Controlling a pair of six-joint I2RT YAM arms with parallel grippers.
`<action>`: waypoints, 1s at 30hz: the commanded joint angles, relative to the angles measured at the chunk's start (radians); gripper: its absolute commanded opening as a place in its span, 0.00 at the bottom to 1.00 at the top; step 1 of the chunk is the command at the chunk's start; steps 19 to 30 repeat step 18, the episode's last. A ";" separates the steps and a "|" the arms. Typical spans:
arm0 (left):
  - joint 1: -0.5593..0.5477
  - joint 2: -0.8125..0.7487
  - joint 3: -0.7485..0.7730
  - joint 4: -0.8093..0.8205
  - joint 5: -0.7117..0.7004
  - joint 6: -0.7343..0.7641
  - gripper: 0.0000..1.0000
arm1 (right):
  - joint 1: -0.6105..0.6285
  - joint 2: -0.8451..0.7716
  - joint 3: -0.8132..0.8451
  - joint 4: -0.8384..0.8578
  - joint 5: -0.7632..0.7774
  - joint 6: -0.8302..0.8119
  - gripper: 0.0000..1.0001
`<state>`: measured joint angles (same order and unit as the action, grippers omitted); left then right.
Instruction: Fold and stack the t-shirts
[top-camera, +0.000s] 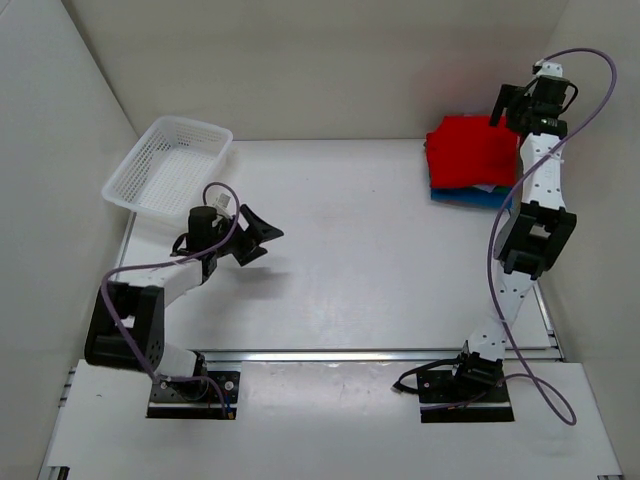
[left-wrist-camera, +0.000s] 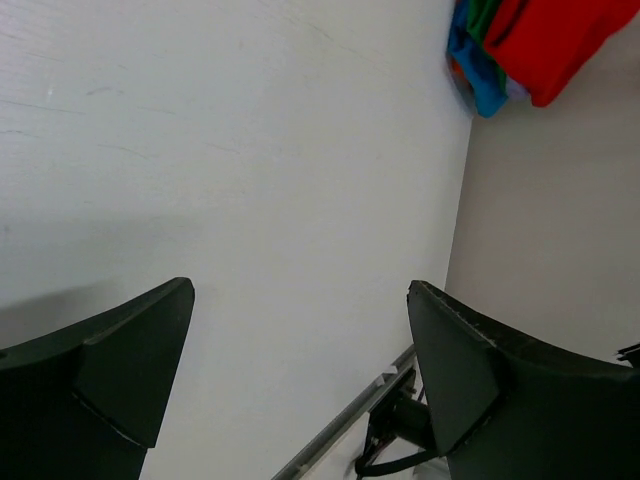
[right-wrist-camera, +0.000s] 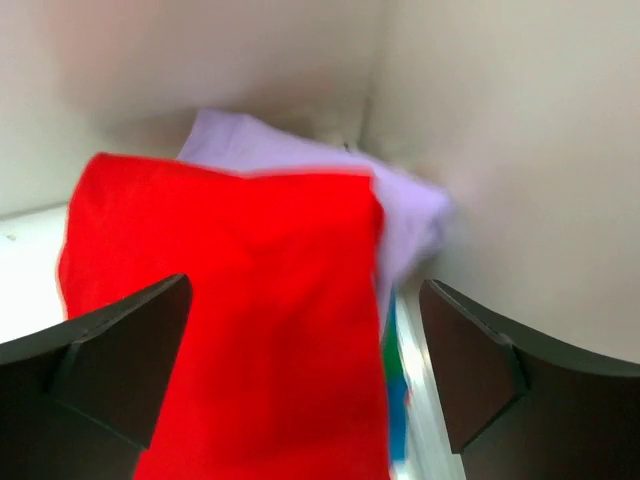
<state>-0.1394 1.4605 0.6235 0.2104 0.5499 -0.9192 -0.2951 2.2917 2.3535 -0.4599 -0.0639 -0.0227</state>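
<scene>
Resting atop stack (top-camera: 465, 196): red shirt (top-camera: 470, 150); left jaws, right jaws spread, empty.

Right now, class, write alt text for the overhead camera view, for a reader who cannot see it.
A folded red t-shirt lies stacked over a blue shirt at the far right corner of the white table, with the right pincer just beside it. The left pincer hangs open over bare table near a white mesh basket.
</scene>
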 joint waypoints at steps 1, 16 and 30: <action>0.006 -0.141 0.024 -0.093 0.045 0.129 0.99 | 0.004 -0.243 -0.110 0.067 0.167 0.067 0.99; -0.091 -0.459 0.351 -0.766 -0.418 0.778 0.98 | 0.318 -1.259 -1.347 0.224 0.176 0.073 0.99; -0.107 -0.508 0.319 -0.764 -0.474 0.789 0.99 | 0.315 -1.328 -1.413 0.214 0.139 0.125 0.99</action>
